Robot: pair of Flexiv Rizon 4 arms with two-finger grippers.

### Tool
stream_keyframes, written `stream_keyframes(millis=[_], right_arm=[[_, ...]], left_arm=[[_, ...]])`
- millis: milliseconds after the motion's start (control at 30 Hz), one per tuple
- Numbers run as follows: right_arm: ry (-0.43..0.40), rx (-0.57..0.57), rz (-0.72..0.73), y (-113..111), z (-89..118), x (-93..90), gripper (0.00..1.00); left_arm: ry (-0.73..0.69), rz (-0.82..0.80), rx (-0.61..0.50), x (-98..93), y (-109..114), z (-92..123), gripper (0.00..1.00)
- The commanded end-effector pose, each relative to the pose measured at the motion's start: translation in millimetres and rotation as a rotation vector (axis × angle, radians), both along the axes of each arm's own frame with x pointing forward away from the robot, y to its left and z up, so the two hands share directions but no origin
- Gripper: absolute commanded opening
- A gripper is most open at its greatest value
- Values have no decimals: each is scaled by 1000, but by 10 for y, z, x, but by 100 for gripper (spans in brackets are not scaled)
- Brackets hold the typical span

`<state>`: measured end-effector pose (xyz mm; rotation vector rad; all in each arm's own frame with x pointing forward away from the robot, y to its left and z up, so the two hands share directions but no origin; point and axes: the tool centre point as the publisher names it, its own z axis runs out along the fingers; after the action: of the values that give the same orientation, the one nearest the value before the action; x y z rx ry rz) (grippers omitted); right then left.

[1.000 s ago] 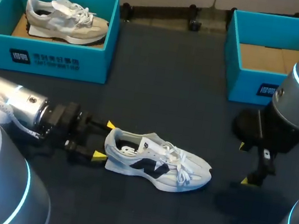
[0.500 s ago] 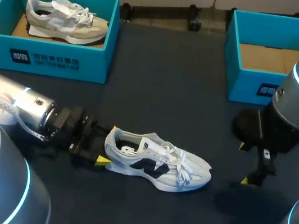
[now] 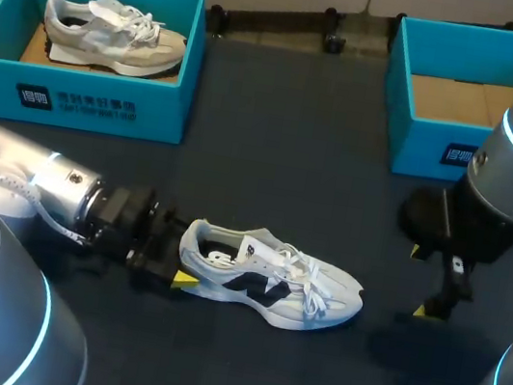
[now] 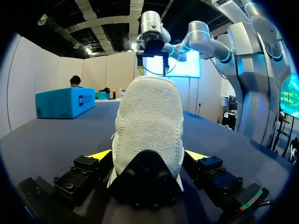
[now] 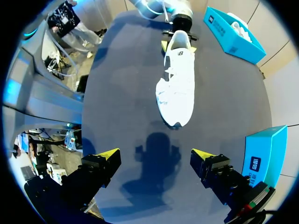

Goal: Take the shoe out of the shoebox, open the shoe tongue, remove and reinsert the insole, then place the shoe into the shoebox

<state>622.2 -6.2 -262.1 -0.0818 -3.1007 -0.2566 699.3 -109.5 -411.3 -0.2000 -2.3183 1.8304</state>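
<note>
Left tool [image 4: 148, 154] straddles, unclenched, the rounded pale knit heel of the shoe [image 4: 148, 116]; right tool [image 5: 154, 153] hangs released.

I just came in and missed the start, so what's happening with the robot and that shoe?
The left gripper is open around the heel of the white shoe, which stands on its sole on the dark table, outside both boxes. The right gripper hangs open above the table beyond the toe, holding nothing. The right shoebox looks empty; the left shoebox holds another shoe.
</note>
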Motion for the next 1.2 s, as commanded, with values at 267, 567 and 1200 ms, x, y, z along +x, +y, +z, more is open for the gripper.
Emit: stream_keyframes(millis=[267, 567, 1200], right_arm=[[-1, 0, 0, 1, -16, -1, 100], [-1, 0, 0, 1, -16, -1, 100], [-1, 0, 0, 1, -16, -1, 100]], left_arm=[[8, 1, -6, 11, -122, -72, 100], [16, 2, -20, -9, -182, -88, 100], [12, 14, -25, -59, -173, -87, 0]])
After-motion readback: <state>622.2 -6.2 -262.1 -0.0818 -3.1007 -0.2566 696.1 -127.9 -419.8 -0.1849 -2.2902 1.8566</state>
